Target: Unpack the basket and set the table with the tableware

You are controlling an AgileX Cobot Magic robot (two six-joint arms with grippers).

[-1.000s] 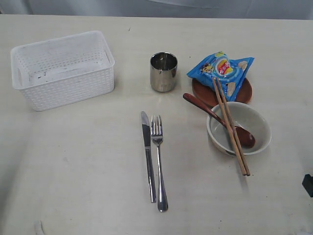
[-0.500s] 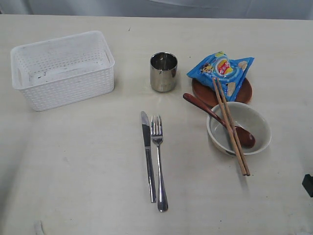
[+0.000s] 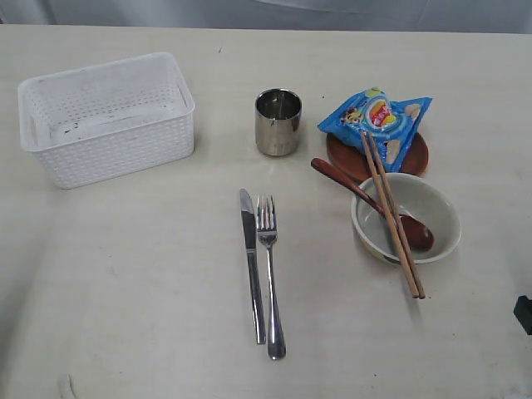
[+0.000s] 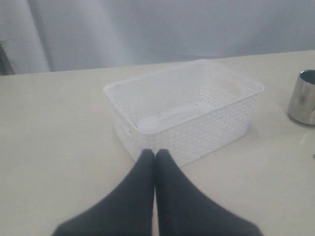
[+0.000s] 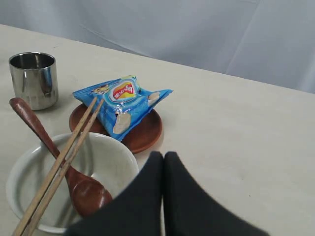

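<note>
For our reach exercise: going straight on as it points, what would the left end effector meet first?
Probably the white perforated plastic basket, directly ahead of the left end effector; depth is unclear.

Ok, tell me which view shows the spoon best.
The right wrist view: the spoon is close and large, seen from handle tip to scoop. The exterior view shows it whole from above, but small. The left wrist view does not show it.

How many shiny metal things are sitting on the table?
3. The steel cup stands between the basket and the snack bag; the knife and fork lie side by side, nearer the exterior camera. None seems hidden.
</note>
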